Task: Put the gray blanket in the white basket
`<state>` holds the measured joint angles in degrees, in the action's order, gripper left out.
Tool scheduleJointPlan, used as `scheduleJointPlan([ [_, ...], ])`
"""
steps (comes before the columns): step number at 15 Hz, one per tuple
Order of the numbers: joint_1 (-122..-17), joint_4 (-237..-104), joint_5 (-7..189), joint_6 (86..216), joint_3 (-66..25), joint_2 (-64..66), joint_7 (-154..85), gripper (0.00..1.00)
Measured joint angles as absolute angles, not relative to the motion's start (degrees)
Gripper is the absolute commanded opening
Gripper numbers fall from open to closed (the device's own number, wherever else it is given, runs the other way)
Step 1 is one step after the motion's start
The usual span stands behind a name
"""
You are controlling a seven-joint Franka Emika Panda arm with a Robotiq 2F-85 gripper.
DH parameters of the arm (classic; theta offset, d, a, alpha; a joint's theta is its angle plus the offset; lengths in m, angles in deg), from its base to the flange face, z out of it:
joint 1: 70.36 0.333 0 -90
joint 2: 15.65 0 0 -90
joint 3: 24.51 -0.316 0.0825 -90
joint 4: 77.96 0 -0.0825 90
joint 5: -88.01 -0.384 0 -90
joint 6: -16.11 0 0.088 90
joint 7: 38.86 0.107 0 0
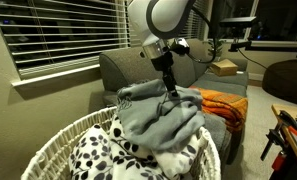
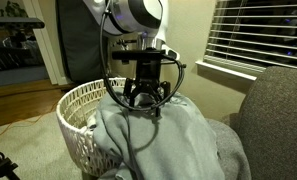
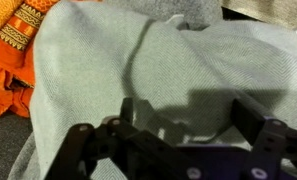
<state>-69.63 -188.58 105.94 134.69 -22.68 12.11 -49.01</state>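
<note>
Jaws wide apart, empty, right over gray blanket (image 1: 163,120). Blanket heaped across far rim of white basket (image 1: 58,140), on top of spotted blanket (image 1: 98,155), against sofa (image 1: 123,68). Orange blanket (image 1: 226,103) to the right.

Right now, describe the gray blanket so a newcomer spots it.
Find the gray sofa, then the white basket before it. The gray blanket is the plain blue-gray heap at its rim, unlike the black-spotted white blanket beside it and the orange blanket on the sofa.

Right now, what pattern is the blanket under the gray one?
Blanket: black spots on white, exterior view.
</note>
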Motion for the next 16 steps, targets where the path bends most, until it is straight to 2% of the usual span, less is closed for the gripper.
scheduleJointPlan([
  [16, -70.78, -192.54, 105.74, 138.69, -22.73, 9.81, -49.1, 1.0],
])
